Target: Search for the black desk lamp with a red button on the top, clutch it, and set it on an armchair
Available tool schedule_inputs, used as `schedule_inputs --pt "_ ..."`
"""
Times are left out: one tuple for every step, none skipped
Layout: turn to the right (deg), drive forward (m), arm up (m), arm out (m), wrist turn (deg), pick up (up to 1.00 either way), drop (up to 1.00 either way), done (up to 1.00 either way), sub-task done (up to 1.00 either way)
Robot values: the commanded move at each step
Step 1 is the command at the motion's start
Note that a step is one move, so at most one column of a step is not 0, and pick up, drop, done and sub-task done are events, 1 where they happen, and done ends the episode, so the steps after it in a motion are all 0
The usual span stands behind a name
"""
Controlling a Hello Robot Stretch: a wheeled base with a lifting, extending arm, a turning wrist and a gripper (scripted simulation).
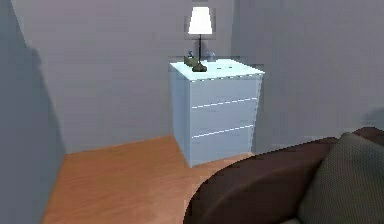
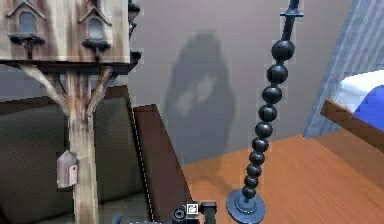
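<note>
A white-shaded lamp (image 1: 201,30) stood on a 3-drawer nightstand (image 1: 220,120). The end effector (image 2: 150,218) sat low, perhaps by the armchair (image 2: 157,145); its grasp couldn't be told.

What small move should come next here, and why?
Probably roll forward toward the white drawer chest: the lamp on it has a white shade, so it may not be the black one, and a dark item beside it needs a closer look.

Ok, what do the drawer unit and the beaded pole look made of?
Drawer unit: probably painted wood or laminate, pale matte faces without grain. Beaded pole: possibly metal or lacquered wood, uniform black with a slight sheen on the balls.
</note>
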Motion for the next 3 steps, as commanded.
schedule_inputs --pt "0.0 0.00 0.10 0.00 0.0 0.00 0.00 0.00 0.00" --pt "0.0 0.00 0.00 -0.08 0.0 0.00 0.00 0.00 0.00" --pt "0.0 0.00 0.00 0.00 0.0 0.00 0.00 1.00 0.00"
